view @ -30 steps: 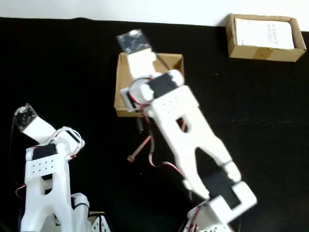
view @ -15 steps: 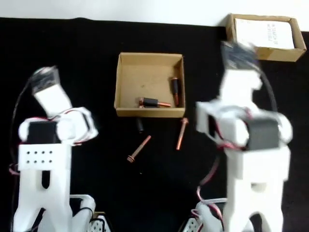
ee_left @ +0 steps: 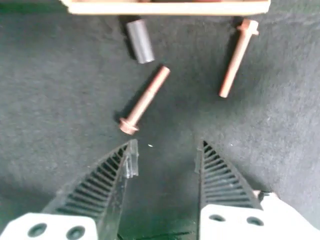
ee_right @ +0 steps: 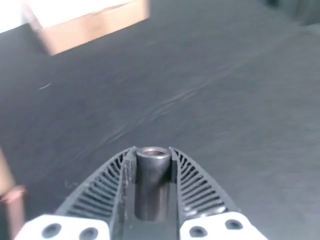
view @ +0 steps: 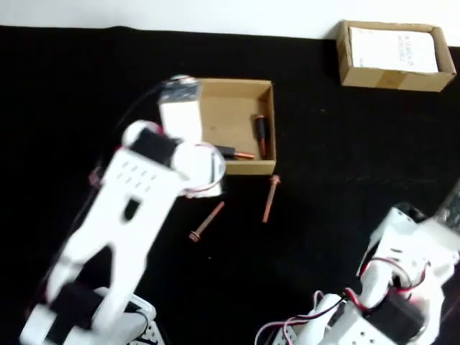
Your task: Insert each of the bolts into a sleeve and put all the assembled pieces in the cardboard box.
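Black table (view: 345, 158) — white strip (view: 215, 13) (far edge)

Overhead camera; two wrist cameras close above table (view: 345, 144).

Black table (view: 345, 144), cardboard box (view: 251, 167), second box (view: 388, 79), loose bolt (view: 207, 221), another bolt (view: 270, 198), grey sleeve (ee_left: 140, 41)

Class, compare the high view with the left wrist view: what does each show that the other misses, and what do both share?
Only the high view: two assembled pieces inside the cardboard box, and a second box holding white paper. Only the left wrist view: a loose sleeve beside the box wall, and the open left gripper. Both: two bare bolts on the black table, near the cardboard box.
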You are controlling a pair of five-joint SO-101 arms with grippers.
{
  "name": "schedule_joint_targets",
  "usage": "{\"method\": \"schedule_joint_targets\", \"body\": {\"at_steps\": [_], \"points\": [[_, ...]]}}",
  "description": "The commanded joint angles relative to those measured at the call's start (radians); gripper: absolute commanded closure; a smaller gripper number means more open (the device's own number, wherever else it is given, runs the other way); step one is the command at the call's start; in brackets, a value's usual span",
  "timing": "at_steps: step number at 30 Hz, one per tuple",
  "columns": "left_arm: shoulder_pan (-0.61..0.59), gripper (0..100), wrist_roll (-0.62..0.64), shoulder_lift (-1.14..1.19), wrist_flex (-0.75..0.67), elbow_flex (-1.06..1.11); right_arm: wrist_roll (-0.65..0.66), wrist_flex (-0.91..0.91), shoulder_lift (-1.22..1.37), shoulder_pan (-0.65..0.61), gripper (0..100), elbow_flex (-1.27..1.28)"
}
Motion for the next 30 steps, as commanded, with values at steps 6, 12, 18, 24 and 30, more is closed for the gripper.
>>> {"method": "schedule_joint_targets", "body": {"at_steps": [6,12,18,24,30], "points": [[0.111,80,0.031,0.403,0.063,-0.444,0.118,-0.206,-0.364,0.185,99.2,0.398],[0.142,80,0.031,0.633,0.057,-0.639,0.112,-0.246,-0.335,0.265,99.2,0.453],[0.137,80,0.02,0.862,0.055,-0.839,0.117,-0.329,-0.335,0.3,99.2,0.518],[0.145,80,-0.032,1.044,0.063,-1.049,0.112,-0.34,-0.335,0.291,99.2,0.542],[0.15,80,-0.046,1.144,0.063,-1.161,0.11,-0.34,-0.335,0.289,99.2,0.542]]}}
